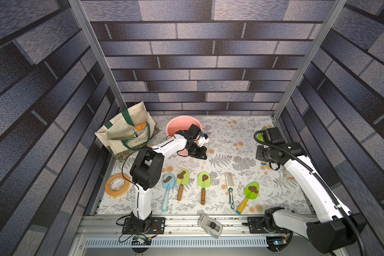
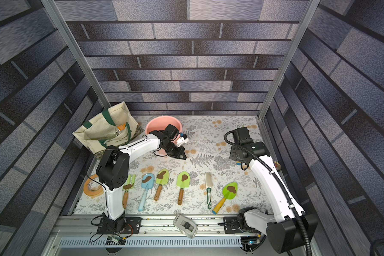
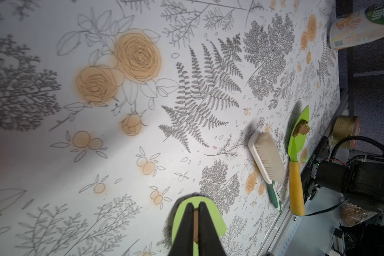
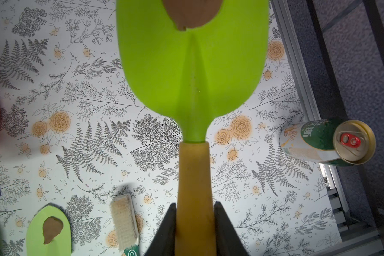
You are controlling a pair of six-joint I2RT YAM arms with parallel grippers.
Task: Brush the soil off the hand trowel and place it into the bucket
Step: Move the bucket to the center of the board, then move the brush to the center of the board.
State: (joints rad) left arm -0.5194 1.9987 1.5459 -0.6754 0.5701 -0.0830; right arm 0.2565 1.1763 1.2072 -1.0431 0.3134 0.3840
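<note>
Right hand (image 4: 195, 204) grips the soiled trowel (image 4: 191, 66); left hand (image 3: 195, 203) closed; bucket (image 1: 177, 124) interior partly hidden.

From the table's (image 1: 231, 133) centre, the bucket (image 1: 178, 126) stands at 11 o'clock, the tote bag (image 1: 122, 133) at 10, the tape roll (image 1: 117, 184) at 8 and the can (image 4: 315, 144) at 3. Trowels (image 1: 203, 181) lie in a row at 6, with soil (image 1: 205, 177) on each blade. The brush (image 1: 228, 184) lies between the two rightmost. The lifted trowel (image 4: 191, 77) hangs at 2.

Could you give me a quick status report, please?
Left gripper shut, empty, beside bucket. Right gripper shut on trowel, lifted, soil on blade. Brush on table, untouched.
</note>
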